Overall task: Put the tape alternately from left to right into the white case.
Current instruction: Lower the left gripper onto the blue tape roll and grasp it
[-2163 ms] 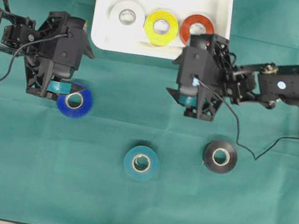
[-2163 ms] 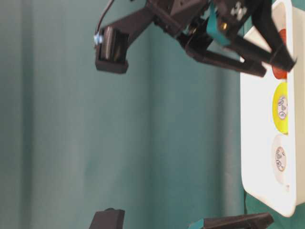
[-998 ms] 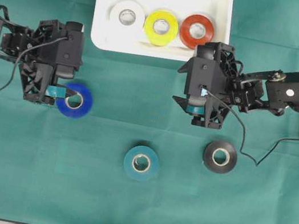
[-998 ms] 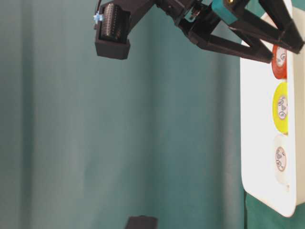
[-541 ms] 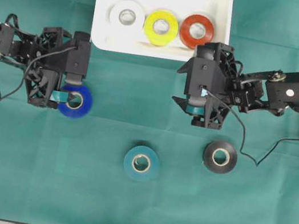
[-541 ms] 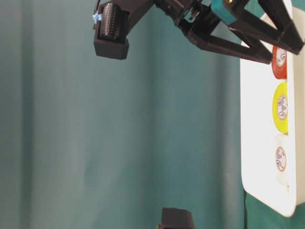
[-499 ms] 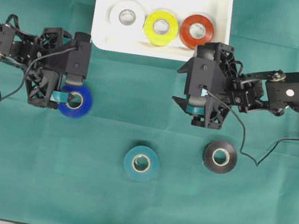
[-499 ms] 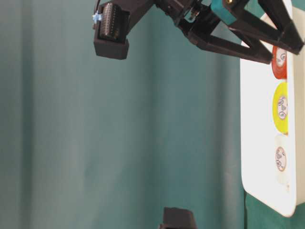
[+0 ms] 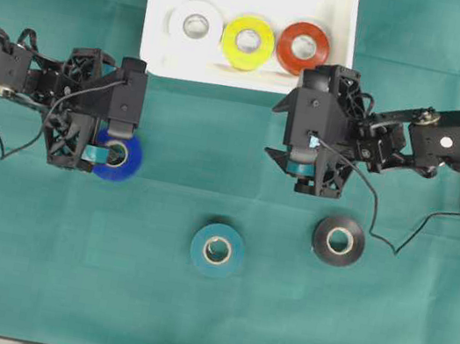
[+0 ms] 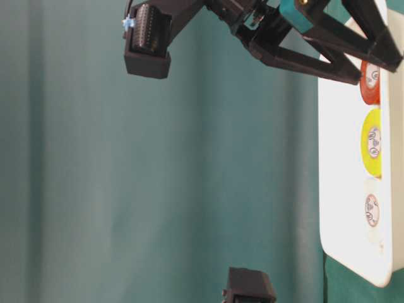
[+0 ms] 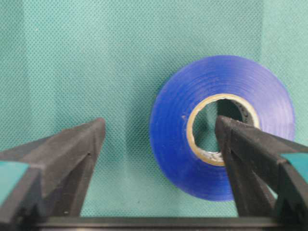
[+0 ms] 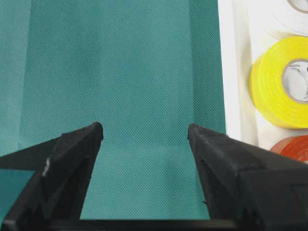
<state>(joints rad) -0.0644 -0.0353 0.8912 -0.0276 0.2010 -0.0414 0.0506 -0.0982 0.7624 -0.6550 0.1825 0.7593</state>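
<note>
Tape: the blue roll (image 11: 221, 127) lies near the green cloth's (image 9: 66, 241) left edge; the left gripper (image 11: 159, 139), jaws apart, straddles its wall, one finger in the core. Close squarely before lifting.

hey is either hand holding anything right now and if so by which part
Nothing is gripped yet. The left hand straddles one wall of the blue roll, one finger in its core, jaws not closed on it. The right hand is open and empty.
</note>
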